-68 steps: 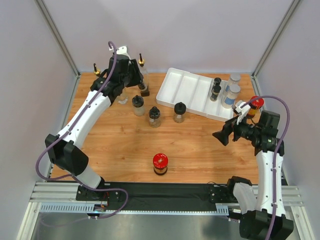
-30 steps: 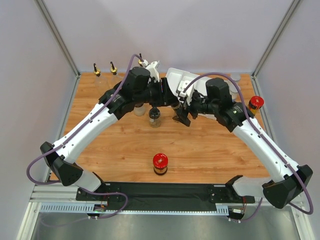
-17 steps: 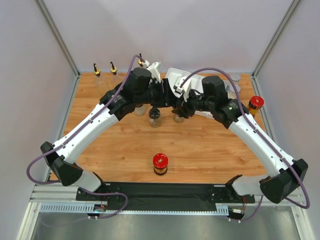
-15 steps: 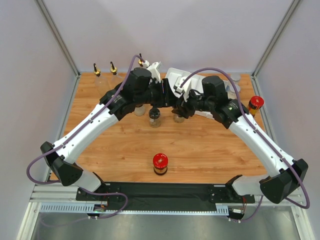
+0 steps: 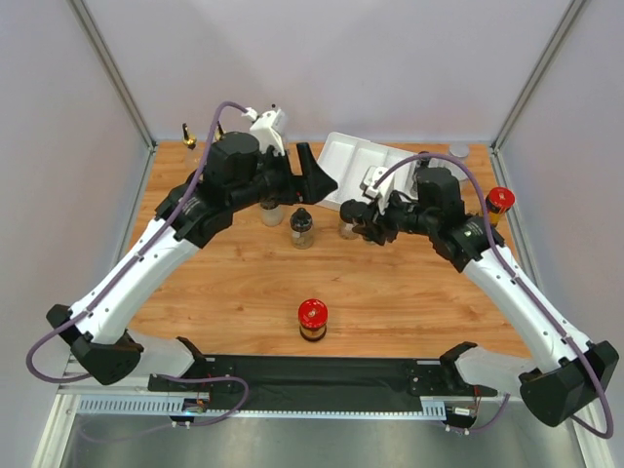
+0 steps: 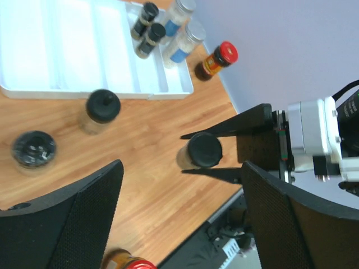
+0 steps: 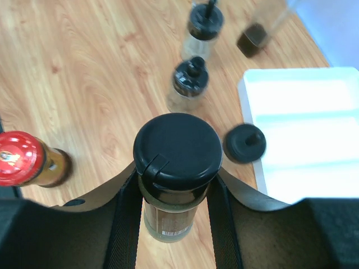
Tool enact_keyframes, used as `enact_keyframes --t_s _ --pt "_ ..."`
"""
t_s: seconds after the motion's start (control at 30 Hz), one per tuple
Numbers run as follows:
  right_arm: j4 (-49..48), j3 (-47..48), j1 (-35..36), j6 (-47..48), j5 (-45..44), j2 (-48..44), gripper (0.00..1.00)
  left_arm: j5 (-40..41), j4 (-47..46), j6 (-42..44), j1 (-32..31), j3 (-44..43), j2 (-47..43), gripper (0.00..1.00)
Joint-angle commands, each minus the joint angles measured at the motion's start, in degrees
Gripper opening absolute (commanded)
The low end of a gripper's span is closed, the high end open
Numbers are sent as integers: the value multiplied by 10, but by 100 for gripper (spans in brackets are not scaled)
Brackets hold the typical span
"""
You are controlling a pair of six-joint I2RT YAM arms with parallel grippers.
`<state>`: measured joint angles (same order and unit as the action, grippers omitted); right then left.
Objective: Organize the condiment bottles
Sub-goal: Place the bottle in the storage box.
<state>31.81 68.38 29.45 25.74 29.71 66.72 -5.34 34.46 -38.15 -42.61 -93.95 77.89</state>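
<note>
wooden table (image 5: 409,292) carries a white divided tray (image 5: 356,161) at the back. left gripper (image 5: 317,172) hangs beside it, fingers spread wide, holding nothing. right gripper (image 7: 176,176) is clamped round a black-capped jar (image 7: 176,148), upright over the bare wood just in front of the tray.

Far wall as twelve: one red-lidded dark jar (image 5: 313,319) stands at six, a second red-lidded jar (image 5: 499,202) at three. Just beyond centre stand a spout-capped jar (image 5: 270,211), a knob-capped jar (image 5: 301,226) and a black-capped jar (image 5: 347,228). Another black-capped jar (image 7: 175,150) is upright, pinched in the right gripper (image 6: 185,153). Two small black-capped jars (image 6: 151,35) and two silver-lidded shakers (image 6: 189,38) crowd the white tray's (image 6: 56,91) right end, at one. A gold-spouted tall bottle (image 5: 187,136) stands at eleven.
</note>
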Motion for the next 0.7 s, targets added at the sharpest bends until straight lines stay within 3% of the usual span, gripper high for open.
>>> enact_keyframes --t_s 0.0,0.1,0.37,0.67 --pt "-45 -29 -38 -2 11 -36 10 20 1 53 13 6 -33 92" --pt "-82 -61 -84 -11 10 -54 8 53 9 100 20 38 -74 99" --pt "-227 -144 -215 -40 11 -40 7 195 13 224 61 191 -236 100" --pt "-452 -199 -268 -89 -6 44 8 349 -26 301 62 355 -395 100"
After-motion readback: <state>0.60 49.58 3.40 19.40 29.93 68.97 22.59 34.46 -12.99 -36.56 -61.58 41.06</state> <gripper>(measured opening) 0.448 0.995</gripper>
